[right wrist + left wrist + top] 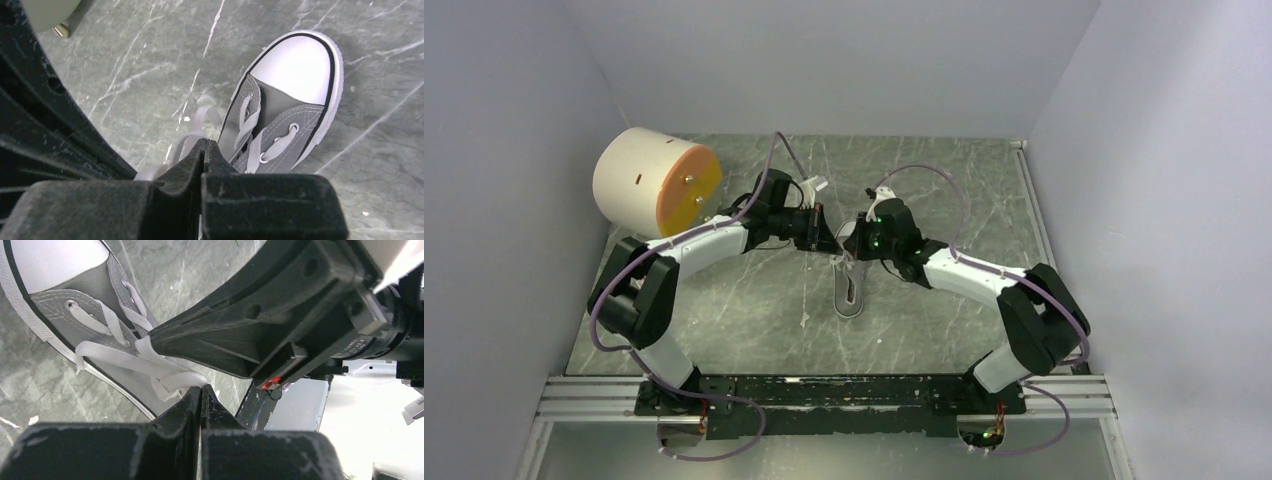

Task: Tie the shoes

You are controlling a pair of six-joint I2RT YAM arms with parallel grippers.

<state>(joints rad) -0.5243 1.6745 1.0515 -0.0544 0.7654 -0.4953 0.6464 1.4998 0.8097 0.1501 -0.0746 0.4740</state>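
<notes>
A small grey sneaker (851,292) with a white toe cap lies mid-table, toe toward the back wall; it also shows in the left wrist view (75,295) and in the right wrist view (292,95). Both grippers meet just above its laced end. My left gripper (201,388) is shut, and a white lace loop (172,380) runs into its tips. My right gripper (206,142) is shut too, with another lace loop (197,120) ending at its tips. The right gripper's black body (280,325) crosses close in front of the left wrist camera. From above, the left gripper (823,236) and right gripper (854,242) are nearly touching.
A cream cylinder with an orange face (656,182) lies at the back left. Pale walls (1164,200) close in the grey marbled tabletop (754,320) on three sides. An aluminium rail (824,395) carrying the arm bases runs along the near edge.
</notes>
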